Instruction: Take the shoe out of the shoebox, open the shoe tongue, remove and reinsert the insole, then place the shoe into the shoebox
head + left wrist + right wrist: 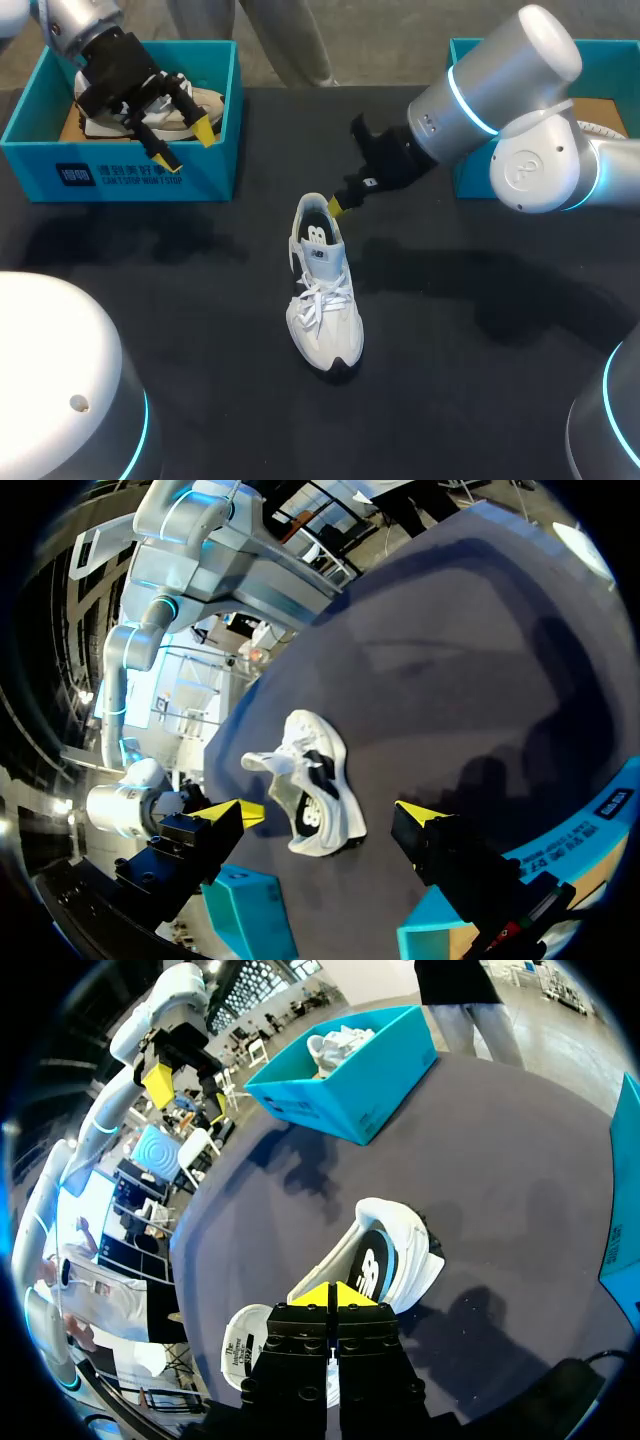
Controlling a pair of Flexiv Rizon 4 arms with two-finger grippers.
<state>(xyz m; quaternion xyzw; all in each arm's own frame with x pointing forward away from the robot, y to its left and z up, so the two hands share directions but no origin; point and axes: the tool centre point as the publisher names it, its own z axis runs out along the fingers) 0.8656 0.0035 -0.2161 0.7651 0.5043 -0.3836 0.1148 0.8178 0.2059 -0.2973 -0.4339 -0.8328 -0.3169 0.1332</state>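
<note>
A white shoe (322, 300) with a dark side panel lies at the middle of the black table, toe toward me and heel away. My right gripper (337, 207) is at the heel opening. In the right wrist view this gripper (333, 1295) has its yellow tips pressed together against the shoe's (400, 1250) heel rim. The shoe's white tongue, with print (245, 1345), shows beside the gripper's body; I cannot tell whether the insole is pinched. My left gripper (185, 143) hangs open over the left shoebox (120, 175), holding nothing. The shoe (318, 825) lies far ahead of its fingers.
The left blue shoebox holds a second, beige and white shoe (195, 100). A second blue shoebox (462, 55) stands at the back right, mostly hidden behind my right arm. The arm bases bulge in at the near corners.
</note>
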